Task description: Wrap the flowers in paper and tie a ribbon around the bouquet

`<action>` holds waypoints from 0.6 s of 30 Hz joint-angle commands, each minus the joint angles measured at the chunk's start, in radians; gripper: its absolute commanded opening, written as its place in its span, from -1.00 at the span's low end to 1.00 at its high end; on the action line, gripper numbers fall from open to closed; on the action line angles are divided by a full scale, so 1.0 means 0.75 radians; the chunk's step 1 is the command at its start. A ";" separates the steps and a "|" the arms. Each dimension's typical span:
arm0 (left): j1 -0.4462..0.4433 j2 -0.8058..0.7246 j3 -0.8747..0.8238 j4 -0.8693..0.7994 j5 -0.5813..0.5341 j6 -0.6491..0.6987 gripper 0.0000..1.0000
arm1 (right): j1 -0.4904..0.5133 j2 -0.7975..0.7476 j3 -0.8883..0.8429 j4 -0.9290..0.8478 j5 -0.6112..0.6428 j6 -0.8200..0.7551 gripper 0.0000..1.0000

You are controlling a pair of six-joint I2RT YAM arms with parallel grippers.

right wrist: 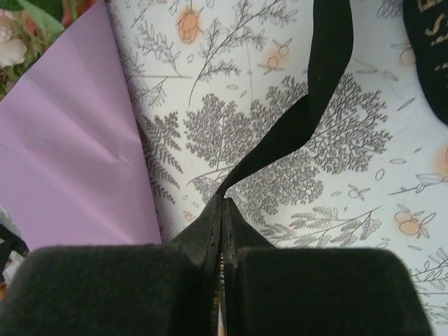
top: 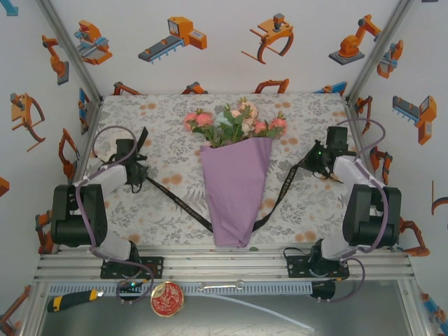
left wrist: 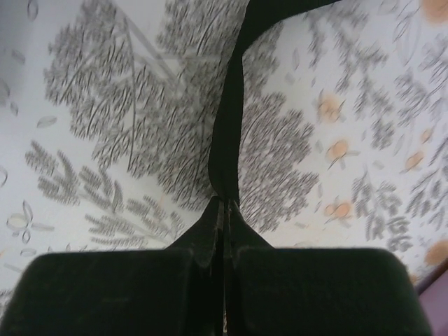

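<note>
The bouquet lies mid-table: pink and cream flowers [top: 234, 120] stick out of the wide far end of a lilac paper [top: 234, 189] cone whose point faces the near edge. A black ribbon [top: 178, 201] passes under the cone's lower part and rises on each side. My left gripper [top: 143, 173] is shut on its left end. My right gripper [top: 308, 162] is shut on its right end. In the left wrist view the ribbon [left wrist: 227, 126] runs up from the pinched gripper [left wrist: 224, 201] and bends off to the right. In the right wrist view the ribbon [right wrist: 308, 112] twists away from the gripper [right wrist: 224, 199], beside the paper [right wrist: 70, 140] and flowers [right wrist: 14, 28].
A fern-and-flower printed cloth [top: 168, 133] covers the table. An aluminium rail [top: 224, 264] runs along the near edge, with a yellow-handled tool [top: 73, 299] and a red round tin [top: 166, 299] below it. White walls close in left, right and back. A gold-lettered ribbon stretch [right wrist: 427, 42] lies nearby.
</note>
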 commanded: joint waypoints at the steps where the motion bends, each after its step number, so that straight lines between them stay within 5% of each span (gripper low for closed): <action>1: 0.068 0.061 0.114 0.068 0.055 0.062 -1.00 | -0.029 0.087 0.126 0.050 0.042 0.007 -0.92; 9: 0.108 0.185 0.260 0.128 0.208 0.100 -1.00 | -0.040 0.215 0.242 0.081 0.022 -0.009 -0.95; 18: 0.067 -0.229 0.082 0.103 0.349 0.143 -1.00 | 0.025 -0.164 0.079 0.007 -0.162 -0.037 -0.90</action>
